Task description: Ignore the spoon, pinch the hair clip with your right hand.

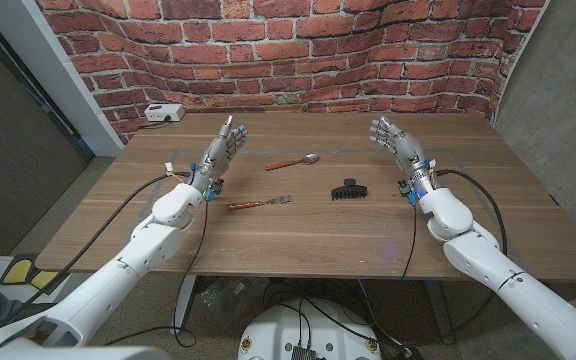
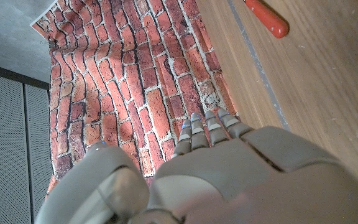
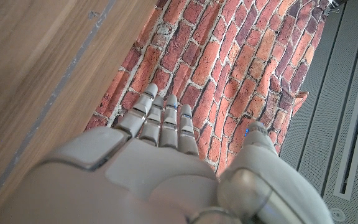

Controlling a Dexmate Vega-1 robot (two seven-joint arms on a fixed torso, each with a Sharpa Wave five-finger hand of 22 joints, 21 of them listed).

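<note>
A black hair clip [image 1: 347, 189] lies on the wooden table [image 1: 298, 230] near the middle. A spoon [image 1: 293, 162] with a reddish handle lies farther back, left of the clip. My right hand [image 1: 398, 145] is raised over the table's right side, fingers apart and partly bent, holding nothing; it is to the right of the clip and apart from it. My left hand [image 1: 222, 148] is raised on the left, fingers apart, empty. In the right wrist view my right hand [image 3: 160, 162] points at the brick wall. In the left wrist view my left hand [image 2: 216, 168] does the same.
A fork [image 1: 259, 203] with a reddish handle lies left of the clip; the spoon's handle end [image 2: 267, 17] shows in the left wrist view. A white box [image 1: 165, 113] sits at the back left corner. A brick wall [image 1: 298, 50] stands behind the table.
</note>
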